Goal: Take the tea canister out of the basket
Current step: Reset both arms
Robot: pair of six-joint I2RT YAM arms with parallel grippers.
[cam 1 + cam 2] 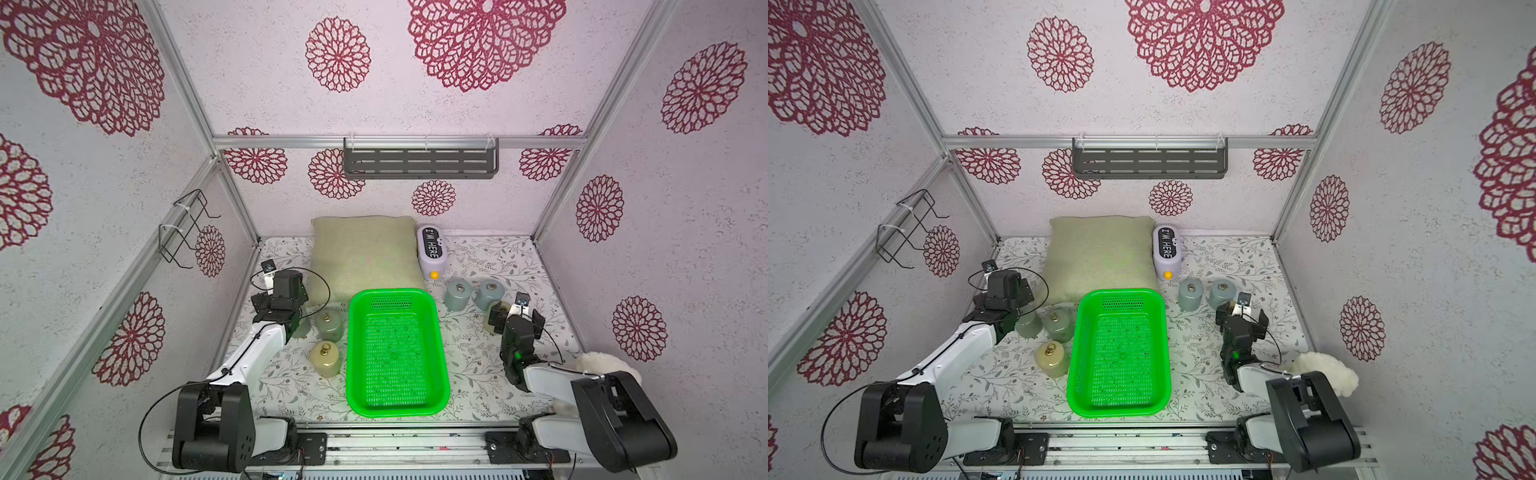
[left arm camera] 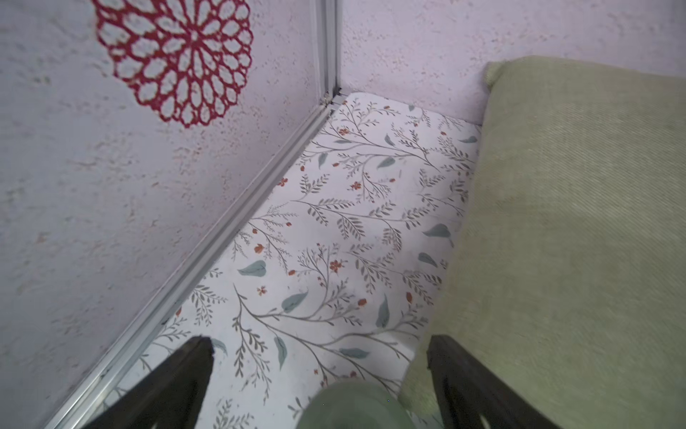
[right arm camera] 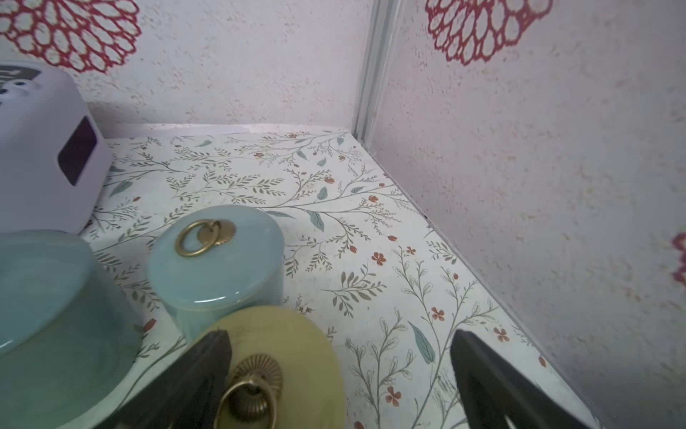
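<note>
The bright green basket (image 1: pixel 352 353) (image 1: pixel 1073 374) lies mid-table in both top views, and no tea canister shows on its mesh floor. Several lidded canisters stand outside it on the table: a green one (image 1: pixel 328 326) and a yellow one (image 1: pixel 327 358) to its left, two blue-grey ones (image 1: pixel 458 294) (image 3: pixel 219 260) to its right. My left gripper (image 1: pixel 291 307) (image 2: pixel 319 345) hangs open above another green canister (image 2: pixel 352 406) beside the pillow. My right gripper (image 1: pixel 515 318) (image 3: pixel 339 341) is open, one finger over a yellow canister (image 3: pixel 297 345) with a brass ring.
A green pillow (image 1: pixel 365 253) (image 2: pixel 575 223) leans at the back. Next to it lies a white "I'M HERE" device (image 1: pixel 432 251). A grey slotted shelf (image 1: pixel 419 162) and a wire rack (image 1: pixel 187 228) hang on the walls. Something white and fluffy (image 1: pixel 602 361) sits by the right arm.
</note>
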